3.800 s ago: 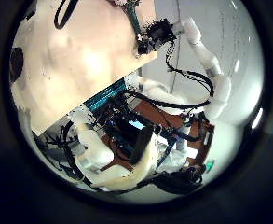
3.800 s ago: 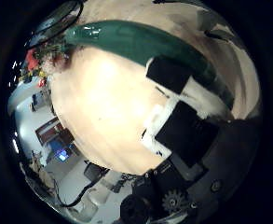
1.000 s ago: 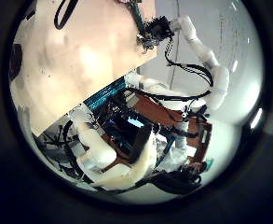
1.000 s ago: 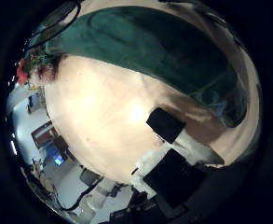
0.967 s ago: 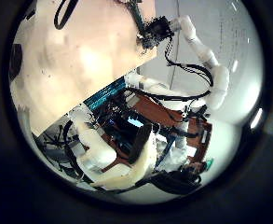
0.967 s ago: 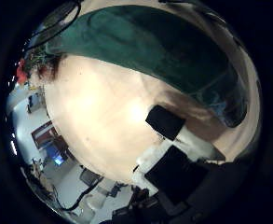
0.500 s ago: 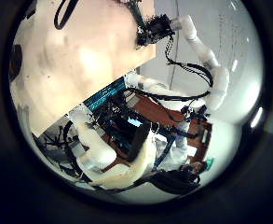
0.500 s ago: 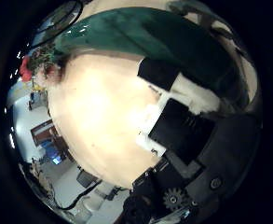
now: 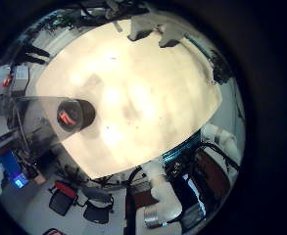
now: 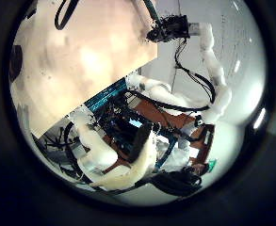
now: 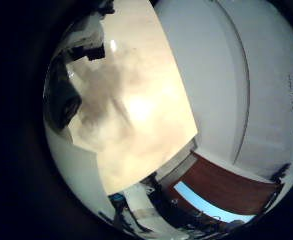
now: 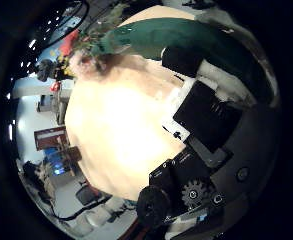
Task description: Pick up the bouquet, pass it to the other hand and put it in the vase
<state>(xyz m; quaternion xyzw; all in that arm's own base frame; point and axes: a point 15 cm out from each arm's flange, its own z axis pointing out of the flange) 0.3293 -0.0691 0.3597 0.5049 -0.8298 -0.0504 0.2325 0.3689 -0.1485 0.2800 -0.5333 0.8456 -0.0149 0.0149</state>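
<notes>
Against the right robot hand (image 12: pixel 201 120), the bouquet (image 12: pixel 166 38) lies with its green wrap under the curled fingers (image 12: pixel 179 62), apparently gripped. Below spreads the pale desk (image 12: pixel 121 130), where a dark vase (image 9: pixel 72 116) stands.

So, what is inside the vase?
No bouquet stands in the vase on the table. Its mouth shows a small patch; the dark inside hides the rest.

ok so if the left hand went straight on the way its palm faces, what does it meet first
Probably the bare table, filling the middle of its little finger side palm view. The vase stands off to one side; depth is unclear.
</notes>
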